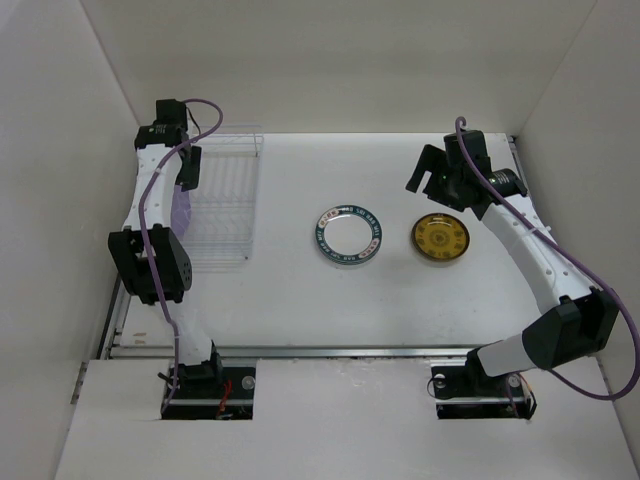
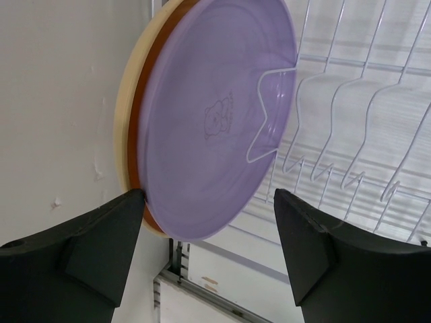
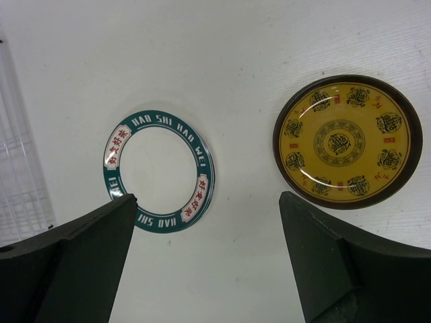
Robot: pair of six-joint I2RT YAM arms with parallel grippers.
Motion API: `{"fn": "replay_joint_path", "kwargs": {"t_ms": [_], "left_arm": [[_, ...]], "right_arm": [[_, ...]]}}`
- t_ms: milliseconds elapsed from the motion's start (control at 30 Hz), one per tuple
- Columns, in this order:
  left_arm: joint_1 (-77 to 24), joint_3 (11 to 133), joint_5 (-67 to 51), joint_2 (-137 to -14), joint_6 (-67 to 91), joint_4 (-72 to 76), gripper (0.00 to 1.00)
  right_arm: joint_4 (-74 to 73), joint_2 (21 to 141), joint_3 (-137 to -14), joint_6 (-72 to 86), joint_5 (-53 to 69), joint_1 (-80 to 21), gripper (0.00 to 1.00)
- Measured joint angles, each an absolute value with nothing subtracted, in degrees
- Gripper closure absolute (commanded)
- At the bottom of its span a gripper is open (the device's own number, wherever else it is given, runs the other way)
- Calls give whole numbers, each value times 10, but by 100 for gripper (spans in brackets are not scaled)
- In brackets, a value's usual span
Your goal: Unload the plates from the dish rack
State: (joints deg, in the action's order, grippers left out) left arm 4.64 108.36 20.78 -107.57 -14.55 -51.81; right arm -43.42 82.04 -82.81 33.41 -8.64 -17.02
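The thin-wire dish rack (image 1: 225,195) stands at the table's left; its wires also show in the left wrist view (image 2: 350,128). One large purple plate stands on edge in it, partly hidden by the left arm in the top view (image 1: 180,205). My left gripper (image 2: 209,229) is open, its jaws on either side of the plate's lower edge. The white plate with the teal rim (image 1: 348,238) and the small mustard-yellow plate (image 1: 440,240) lie flat on the table. My right gripper (image 3: 209,249) is open and empty above them.
White walls enclose the table on the left, back and right. The left wall (image 2: 60,101) is close behind the plate in the rack. A metal rail (image 1: 330,350) runs along the table's near edge.
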Motion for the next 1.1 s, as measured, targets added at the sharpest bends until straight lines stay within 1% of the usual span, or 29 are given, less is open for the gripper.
{"fn": "replay_joint_path", "kwargs": {"t_ms": [67,400,467,533,567,600,700,733,1100], "left_arm": [[47,1084,209,-1079,-146,-517,27],[57,1093,222,-1099,-147,-512,27],[59,1096,228,-1109,-147,-512,32],[59,1100,240,-1118,-149,-511,38],[60,1103,245,-1121,-150,-511,44],[60,1106,251,-1125,-151,-512,58],[64,1114,272,-1127,-156,-510,85],[66,1117,277,-1127,-159,-508,100],[72,1119,286,-1123,-171,-519,100]], "right_arm": [[-434,820,-828,334,-86,-170,8],[-435,820,-828,334,-87,-170,8],[-435,820,-828,334,-87,-170,8],[-435,820,-828,334,-87,-170,8],[-435,820,-828,334,-87,-170,8],[-435,821,-828,334,-87,-170,8],[-435,821,-828,334,-87,-170,8],[-435,821,-828,334,-87,-170,8],[-435,821,-828,334,-86,-170,8]]}}
